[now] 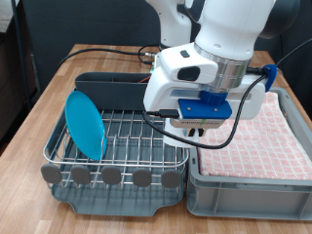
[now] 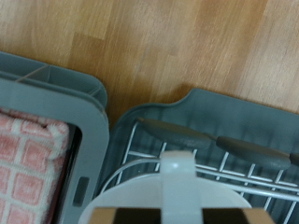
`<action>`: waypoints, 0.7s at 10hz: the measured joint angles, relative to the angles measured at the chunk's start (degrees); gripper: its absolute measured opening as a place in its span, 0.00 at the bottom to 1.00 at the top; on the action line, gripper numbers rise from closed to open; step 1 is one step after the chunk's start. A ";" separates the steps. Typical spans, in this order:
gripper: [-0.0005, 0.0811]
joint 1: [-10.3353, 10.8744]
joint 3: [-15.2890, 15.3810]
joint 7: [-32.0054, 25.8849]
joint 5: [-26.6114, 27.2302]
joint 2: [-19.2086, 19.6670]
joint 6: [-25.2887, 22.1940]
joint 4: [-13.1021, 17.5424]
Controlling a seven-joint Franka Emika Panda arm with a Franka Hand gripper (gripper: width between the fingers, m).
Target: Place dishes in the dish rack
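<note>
The light-blue plate (image 1: 85, 123) stands upright in the silver wire dish rack (image 1: 132, 136) at the exterior view's left. My gripper (image 1: 200, 127) hangs low over the rack's right end, beside the bin. In the wrist view the white mug (image 2: 173, 191) fills the lower edge, handle pointing away, held between my fingers (image 2: 131, 217) above the rack's wires (image 2: 187, 154) and dark grey tray (image 2: 234, 117). The rack's tall dark back compartment (image 1: 112, 90) is behind. The wooden spoon is out of view.
A grey bin (image 1: 244, 185) lined with pink checked cloth (image 1: 263, 136) stands right of the rack; its corner shows in the wrist view (image 2: 56, 93). Black cables (image 1: 97, 54) run over the wooden table (image 1: 58, 78) behind the rack.
</note>
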 joint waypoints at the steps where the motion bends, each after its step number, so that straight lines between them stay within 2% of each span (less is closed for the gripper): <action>1: 0.09 -0.28 -0.07 0.01 0.03 0.70 0.44 0.65; 7: 0.09 -2.46 0.03 -0.38 1.68 4.57 3.82 3.15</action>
